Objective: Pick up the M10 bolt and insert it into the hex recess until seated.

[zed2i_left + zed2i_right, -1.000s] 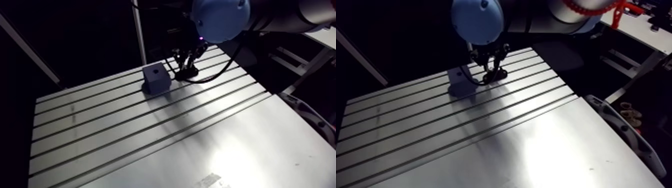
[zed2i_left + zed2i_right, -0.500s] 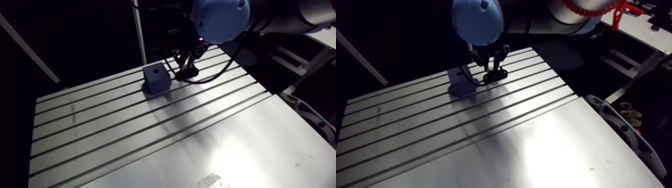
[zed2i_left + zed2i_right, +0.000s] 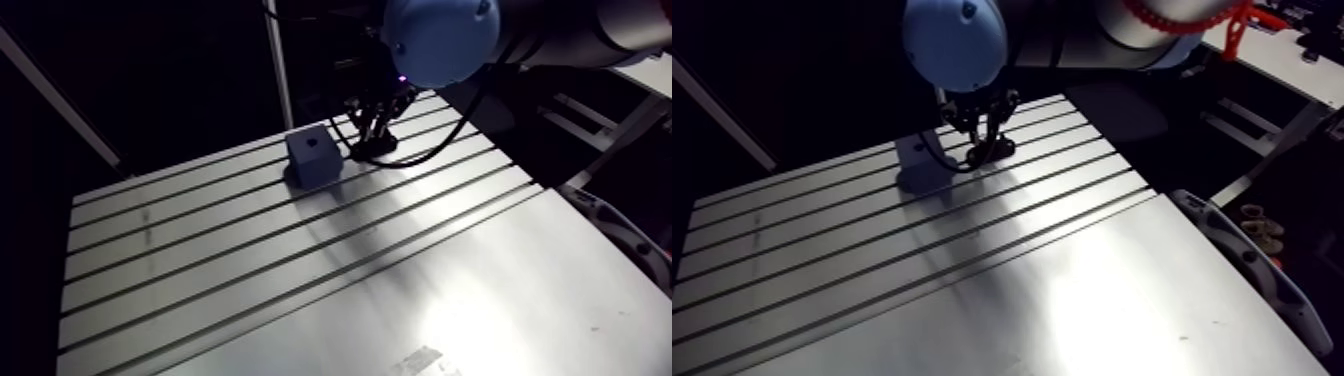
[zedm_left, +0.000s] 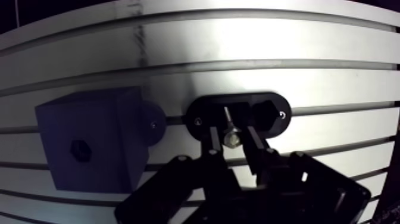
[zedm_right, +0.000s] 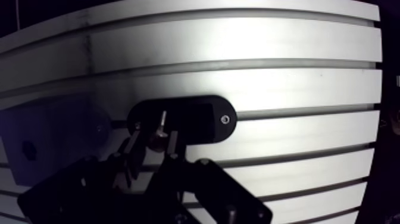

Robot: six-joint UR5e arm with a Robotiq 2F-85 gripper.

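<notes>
Gripper (image 4: 231, 130) is clamped on the M10 bolt (image 4: 230, 137), held directly over a black oval holder (image 4: 201, 111), with the dark block (image 4: 113, 128) bearing the hex recess (image 4: 79, 152) just beside it.

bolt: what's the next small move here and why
Probably a short straight lift. The bolt looks pinched in the gripper, its shank over the black holder, so it should clear that first. The block with the hex recess sits beside the holder, so a sideways carry would follow.
</notes>
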